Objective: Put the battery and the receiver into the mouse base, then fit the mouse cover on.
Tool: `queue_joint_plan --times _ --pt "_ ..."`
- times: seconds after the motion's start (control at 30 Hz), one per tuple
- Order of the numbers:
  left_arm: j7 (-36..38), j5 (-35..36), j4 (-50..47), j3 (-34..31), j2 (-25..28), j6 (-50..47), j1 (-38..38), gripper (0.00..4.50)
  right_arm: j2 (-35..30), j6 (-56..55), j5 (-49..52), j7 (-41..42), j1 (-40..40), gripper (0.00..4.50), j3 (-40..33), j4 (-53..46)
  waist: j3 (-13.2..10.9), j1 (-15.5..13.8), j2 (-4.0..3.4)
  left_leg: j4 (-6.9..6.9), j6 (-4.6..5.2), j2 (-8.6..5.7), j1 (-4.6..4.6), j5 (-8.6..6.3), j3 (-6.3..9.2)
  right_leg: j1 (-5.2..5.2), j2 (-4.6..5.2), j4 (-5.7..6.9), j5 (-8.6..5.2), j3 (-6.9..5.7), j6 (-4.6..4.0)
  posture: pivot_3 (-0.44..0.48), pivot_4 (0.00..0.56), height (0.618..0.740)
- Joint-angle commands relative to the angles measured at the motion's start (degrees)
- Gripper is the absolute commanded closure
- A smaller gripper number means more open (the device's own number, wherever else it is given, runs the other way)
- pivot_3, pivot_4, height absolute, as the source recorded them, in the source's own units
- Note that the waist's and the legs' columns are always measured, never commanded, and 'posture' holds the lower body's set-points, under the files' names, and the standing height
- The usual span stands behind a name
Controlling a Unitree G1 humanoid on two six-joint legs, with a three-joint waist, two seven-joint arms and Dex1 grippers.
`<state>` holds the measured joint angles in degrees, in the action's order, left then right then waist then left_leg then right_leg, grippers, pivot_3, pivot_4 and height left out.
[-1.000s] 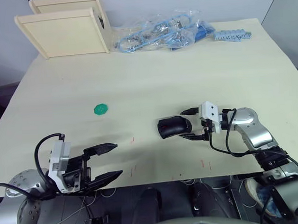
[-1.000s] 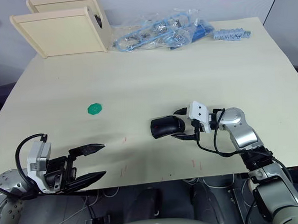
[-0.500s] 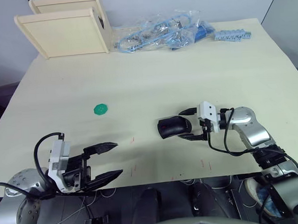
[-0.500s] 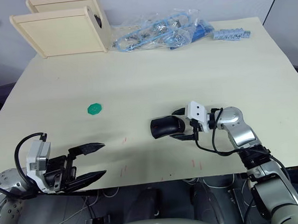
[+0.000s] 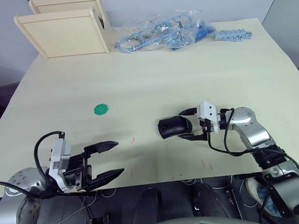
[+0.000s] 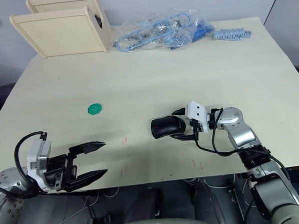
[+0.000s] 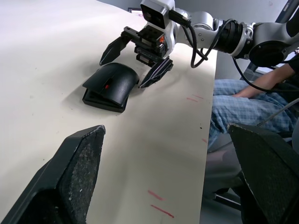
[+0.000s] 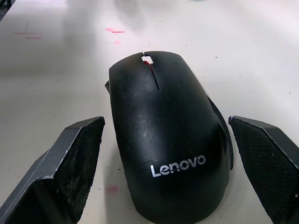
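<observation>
Broad cream table, bearing wooden trays at 11 o'clock, a bag of blue cables at 12 and a green disc toward 9. Near centre, slightly toward 5 o'clock, the mouse base with the mouse cover already lying on it, probably so the shell can be pressed home.

Right gripper spread wide, one finger on each side of the mouse's rear, not touching it; likely poised either to square the cover or just let go. Left gripper also spread, holding nothing, parked at 7 o'clock by the table's near edge, well apart from the mouse, presumably out of the way.

From the head views, just a dark lump with a red spot. From the right wrist view, the Lenovo lettering, the red-tinted wheel slot, and the cover sitting slightly askew, base edge peeking out on one side. From the left wrist view, a visible step between cover and base, suggesting not fully seated; also a person's trousered legs beyond the table edge. Battery and receiver presumably inside; cannot tell.
</observation>
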<state>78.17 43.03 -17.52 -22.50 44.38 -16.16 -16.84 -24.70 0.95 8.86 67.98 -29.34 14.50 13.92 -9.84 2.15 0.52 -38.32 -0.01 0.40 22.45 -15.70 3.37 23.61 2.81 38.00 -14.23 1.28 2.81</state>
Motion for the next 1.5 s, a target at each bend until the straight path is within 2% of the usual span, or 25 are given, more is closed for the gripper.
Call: queue_joint_plan --times 0.03,0.47,1.5 --pt "-0.3 1.4 -2.0 -1.9 0.6 -0.3 -0.2 0.00 0.0 -1.1 0.2 -0.2 -1.2 0.02 -0.5 -1.1 0.0 0.0 0.00 0.00 0.00 0.00 0.00 0.00 0.00 0.00 0.00 0.00 0.00 0.00 0.00 0.000 0.150 0.740" --pt "-1.1 1.6 -3.1 -2.0 0.5 -1.0 -0.3 0.00 -0.4 -1.9 0.0 0.4 -1.6 0.02 -0.9 -0.3 0.0 0.0 0.00 0.00 0.00 0.00 0.00 0.00 0.00 0.00 0.00 0.00 0.00 0.00 0.00 0.000 0.150 0.740" --pt "3.8 0.2 3.2 -2.8 0.0 3.7 -1.5 0.00 -1.1 -3.5 0.0 3.2 -3.4 0.02 -0.8 2.7 0.0 0.0 0.00 0.00 0.00 0.00 0.00 0.00 -0.03 0.00 0.00 0.00 0.00 0.00 0.00 0.000 0.150 0.740"
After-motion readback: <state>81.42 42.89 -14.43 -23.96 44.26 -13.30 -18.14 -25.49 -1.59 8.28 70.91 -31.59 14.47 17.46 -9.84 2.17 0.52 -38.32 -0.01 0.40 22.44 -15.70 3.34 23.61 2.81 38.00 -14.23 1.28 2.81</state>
